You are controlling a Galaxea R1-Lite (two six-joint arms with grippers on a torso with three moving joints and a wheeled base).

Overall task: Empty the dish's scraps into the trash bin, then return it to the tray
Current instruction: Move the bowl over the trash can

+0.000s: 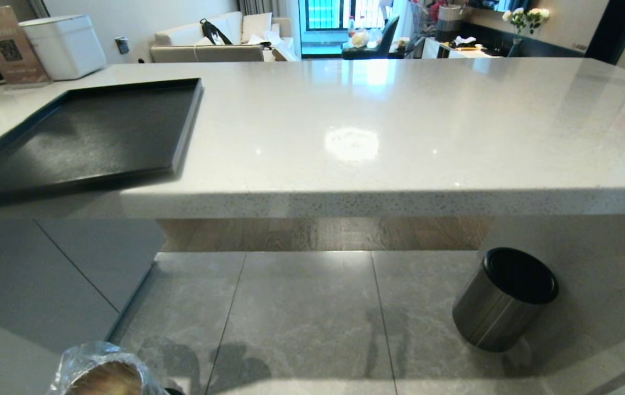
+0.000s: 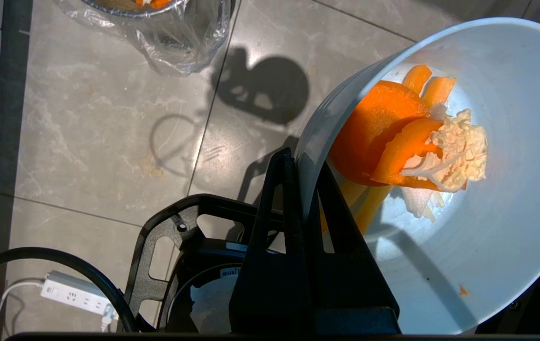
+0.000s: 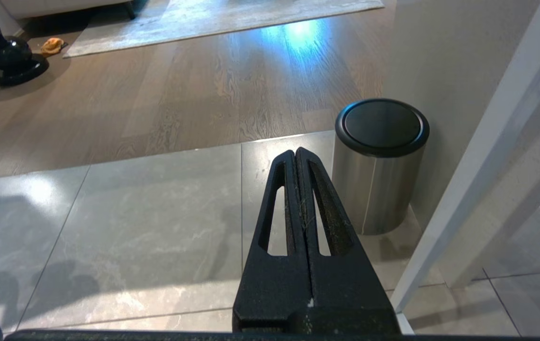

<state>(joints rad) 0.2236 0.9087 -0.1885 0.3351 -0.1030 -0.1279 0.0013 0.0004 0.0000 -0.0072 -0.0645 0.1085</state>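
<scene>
While our left gripper (image 2: 301,166) pinches the dish (image 2: 464,227) by its thin rim, it looks light, slick, probably breakable; scraps (image 2: 407,142) cling inside, right gripper (image 3: 297,156) pressed together.

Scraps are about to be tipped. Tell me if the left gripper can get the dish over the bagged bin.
Probably yes: left gripper grips the dish rim, and only bare floor separates it from the trash bin.
</scene>
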